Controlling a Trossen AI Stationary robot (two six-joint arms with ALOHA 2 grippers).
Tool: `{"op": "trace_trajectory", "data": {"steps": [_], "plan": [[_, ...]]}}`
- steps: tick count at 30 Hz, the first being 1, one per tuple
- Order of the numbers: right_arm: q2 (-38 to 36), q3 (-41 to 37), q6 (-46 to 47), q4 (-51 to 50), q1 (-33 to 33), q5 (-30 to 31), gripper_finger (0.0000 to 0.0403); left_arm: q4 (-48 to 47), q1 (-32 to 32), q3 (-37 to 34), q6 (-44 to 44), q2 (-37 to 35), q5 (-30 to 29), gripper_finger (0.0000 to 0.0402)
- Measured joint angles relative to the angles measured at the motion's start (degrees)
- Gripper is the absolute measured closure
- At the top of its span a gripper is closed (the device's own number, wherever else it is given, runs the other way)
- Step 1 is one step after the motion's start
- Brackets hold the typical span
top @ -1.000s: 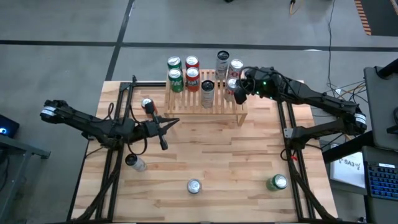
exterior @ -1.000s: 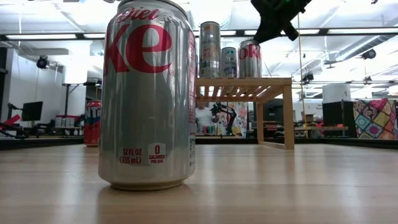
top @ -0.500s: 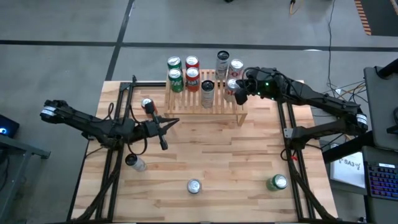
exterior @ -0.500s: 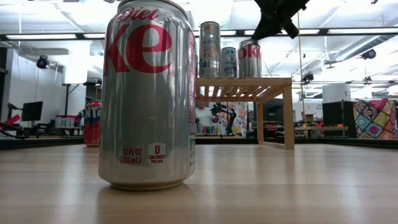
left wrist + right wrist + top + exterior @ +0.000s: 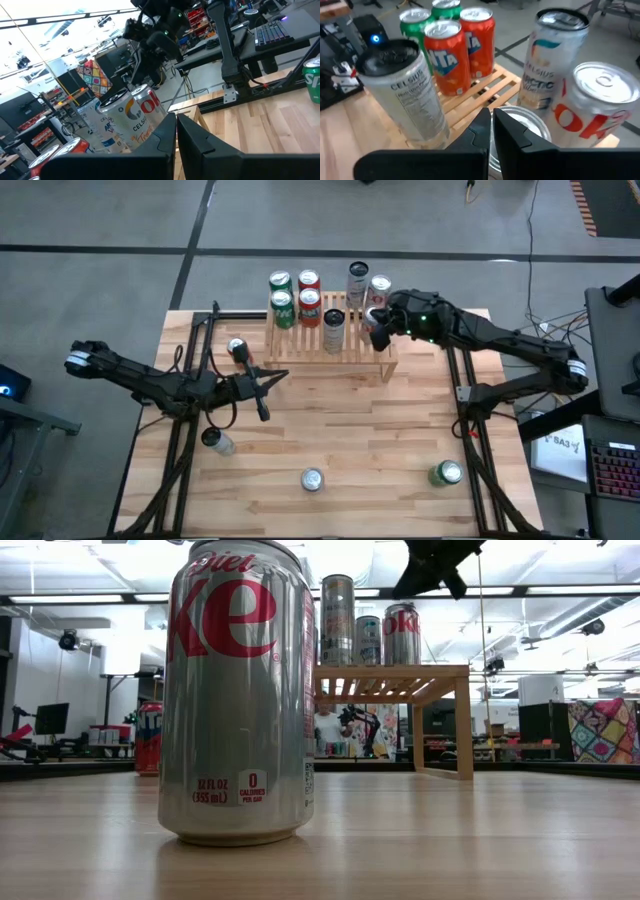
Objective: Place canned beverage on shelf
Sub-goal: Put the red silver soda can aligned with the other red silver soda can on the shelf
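Since the earlier frames the right claw [image 5: 378, 332] has slid a little toward frame left over the shelf's [image 5: 330, 345] right end; in the low view it now sits higher and further left. The left claw [image 5: 262, 392] has not moved, left of centre in the high view. Both claws are clenched, holding nothing.

The silver can [image 5: 520, 120] under the right claw is mostly hidden by its fingers in the right wrist view; only its rim shows. In the low view a Diet Coke can [image 5: 240, 690] blocks the shelf's left part.

The shelf's long axis runs left-right in the high view, slats running top-bottom; it sits upper centre on the bench [image 5: 350, 440]. All cans on it stand upright.
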Motion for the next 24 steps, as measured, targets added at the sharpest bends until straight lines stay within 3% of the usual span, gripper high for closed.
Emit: {"op": "trace_trajectory", "data": {"steps": [7, 15, 24], "plan": [[2.2, -0.2, -0.4, -0.1, 0.0, 1.2, 0.0392, -0.3, 0.0, 0.0, 0.0, 0.0, 0.0, 0.0401], [2.1, -0.1, 0.9, -2.5, 0.0, 7.7, 0.0392, -0.4, 0.0, 0.0, 0.0, 0.0, -0.1, 0.0401], [2.1, -0.2, -0.5, -1.8, 0.0, 7.7, 0.0392, -0.4, 0.0, 0.0, 0.0, 0.0, -0.1, 0.0401]]}}
